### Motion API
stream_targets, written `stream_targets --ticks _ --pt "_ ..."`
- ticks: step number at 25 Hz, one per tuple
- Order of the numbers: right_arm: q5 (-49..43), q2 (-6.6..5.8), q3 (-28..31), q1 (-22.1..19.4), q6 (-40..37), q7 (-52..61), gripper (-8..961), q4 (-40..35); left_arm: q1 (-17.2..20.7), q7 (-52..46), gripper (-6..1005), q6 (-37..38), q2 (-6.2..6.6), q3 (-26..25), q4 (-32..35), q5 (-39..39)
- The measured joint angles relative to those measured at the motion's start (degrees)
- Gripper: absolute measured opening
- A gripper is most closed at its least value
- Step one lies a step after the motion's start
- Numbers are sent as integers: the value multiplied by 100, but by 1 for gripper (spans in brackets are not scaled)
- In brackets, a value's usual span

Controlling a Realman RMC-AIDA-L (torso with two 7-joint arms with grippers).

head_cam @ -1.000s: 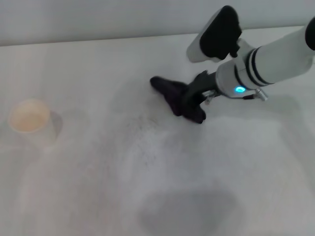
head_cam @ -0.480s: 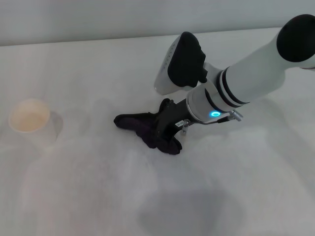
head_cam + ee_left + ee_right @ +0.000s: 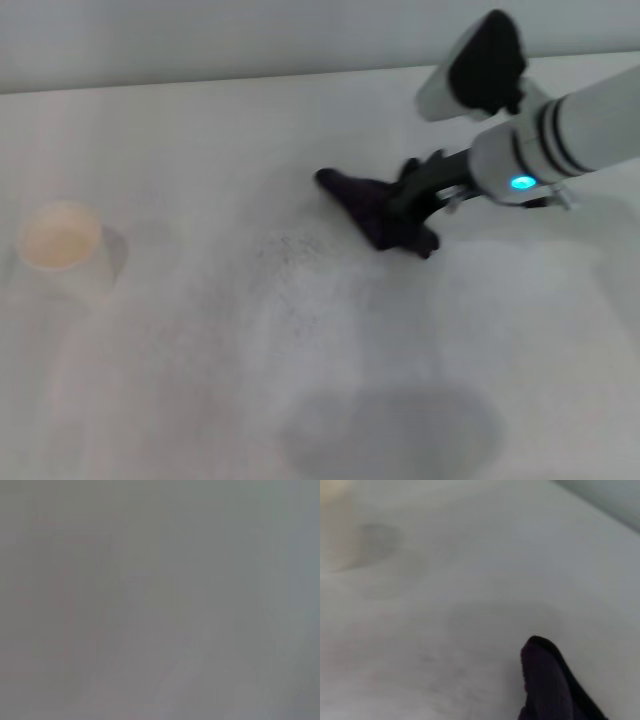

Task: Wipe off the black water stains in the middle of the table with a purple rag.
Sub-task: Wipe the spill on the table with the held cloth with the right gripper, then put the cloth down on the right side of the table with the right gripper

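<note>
Right gripper [image 3: 415,205] clenched on purple rag [image 3: 380,212], pressed to table [image 3: 200,380]; blot still faintly there; sweep flat across faint specks.

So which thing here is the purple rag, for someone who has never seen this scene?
Start from the white table and follow the robot's right arm in from the right to the right gripper. The purple rag is the soft, very dark cloth held at its tip, lying on the tabletop. Unlike the pale cup far to the left, it is almost black, with a thin pointed corner.
</note>
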Motion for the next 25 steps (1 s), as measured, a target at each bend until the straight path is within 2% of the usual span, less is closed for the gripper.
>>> stream_targets --ticks 7,11,19,25 --pt "-547 -83 1173 -450 649 -207 101 -373 -19 0 888 18 4 -24 19 0" --pt "-530 -30 1612 -771 976 -466 101 -791 -25 0 888 35 16 -34 24 0" --pt "-446 59 1519 -690 918 -967 101 -557 -50 0 888 39 18 -35 23 0" --pt "327 43 1432 -830 702 -1468 156 -565 -59 0 888 47 18 -79 10 0"
